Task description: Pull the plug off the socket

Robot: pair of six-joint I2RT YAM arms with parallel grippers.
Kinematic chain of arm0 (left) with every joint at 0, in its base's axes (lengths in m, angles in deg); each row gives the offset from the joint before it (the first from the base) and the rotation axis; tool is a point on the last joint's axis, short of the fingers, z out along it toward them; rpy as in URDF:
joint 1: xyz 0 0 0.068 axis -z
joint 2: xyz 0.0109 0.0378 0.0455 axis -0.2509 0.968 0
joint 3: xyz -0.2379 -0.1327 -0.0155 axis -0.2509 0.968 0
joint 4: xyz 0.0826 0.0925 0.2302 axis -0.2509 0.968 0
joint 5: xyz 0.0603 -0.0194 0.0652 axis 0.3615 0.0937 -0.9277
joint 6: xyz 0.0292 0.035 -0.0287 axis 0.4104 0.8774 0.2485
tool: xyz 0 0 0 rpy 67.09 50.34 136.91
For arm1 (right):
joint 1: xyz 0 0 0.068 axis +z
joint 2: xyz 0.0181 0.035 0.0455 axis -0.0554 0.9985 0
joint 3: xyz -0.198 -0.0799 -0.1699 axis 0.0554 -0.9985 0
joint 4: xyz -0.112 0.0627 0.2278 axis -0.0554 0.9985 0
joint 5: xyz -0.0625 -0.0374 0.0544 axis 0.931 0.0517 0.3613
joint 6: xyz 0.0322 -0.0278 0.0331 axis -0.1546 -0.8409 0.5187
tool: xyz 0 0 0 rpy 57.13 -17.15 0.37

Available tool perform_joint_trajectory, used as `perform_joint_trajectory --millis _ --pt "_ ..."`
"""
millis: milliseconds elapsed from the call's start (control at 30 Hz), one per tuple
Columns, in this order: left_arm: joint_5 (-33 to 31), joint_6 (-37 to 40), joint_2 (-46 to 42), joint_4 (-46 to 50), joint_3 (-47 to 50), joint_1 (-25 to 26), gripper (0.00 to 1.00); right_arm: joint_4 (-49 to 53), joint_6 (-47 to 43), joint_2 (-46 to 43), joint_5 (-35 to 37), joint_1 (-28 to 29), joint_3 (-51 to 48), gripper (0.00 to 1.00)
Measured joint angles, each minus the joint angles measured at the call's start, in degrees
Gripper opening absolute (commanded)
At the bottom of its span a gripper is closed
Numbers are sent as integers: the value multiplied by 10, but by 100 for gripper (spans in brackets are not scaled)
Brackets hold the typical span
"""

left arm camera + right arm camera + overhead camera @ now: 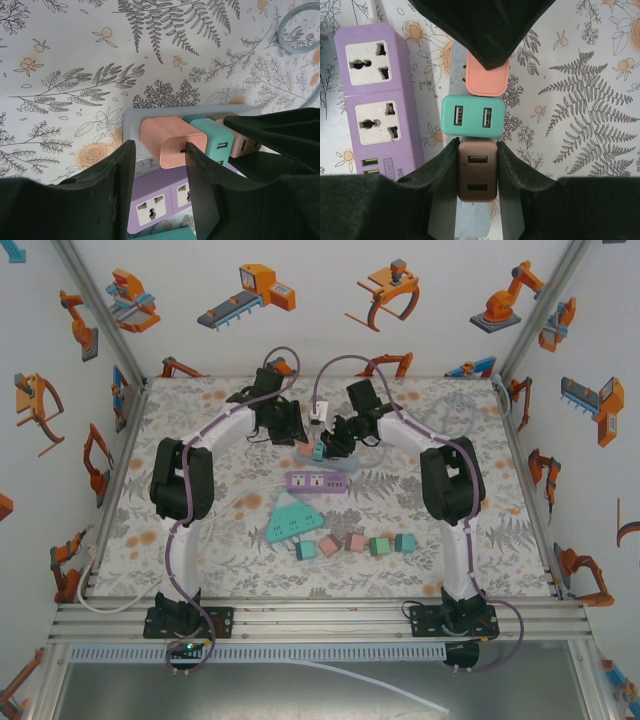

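Right pincer tight on brown plug; left pincer astride pink plug, grip unclear.

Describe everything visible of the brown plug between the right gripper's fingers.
The brown plug is a rounded, glossy plastic block with two USB ports on its face. It stands plugged into the grey-blue power strip, in a row, close against the teal plug. The right gripper clamps its two sides.

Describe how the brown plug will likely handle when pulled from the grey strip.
The brown plug looks rigid and smooth-sided, so the right gripper could slip. The slim grey strip will probably lift with it unless held down.
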Motion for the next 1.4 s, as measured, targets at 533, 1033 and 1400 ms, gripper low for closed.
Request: perform_joint_trajectory --millis 533,1033,1400 --pt "-21 7 13 14 -21 5 46 10 44 7 2 -3 17 0" --pt "-39 52 10 0 -21 20 47 -10 99 2 -1 -8 4 0" --pt "-55 72 5 7 -21 27 48 -42 136 -10 0 -8 -20 0"
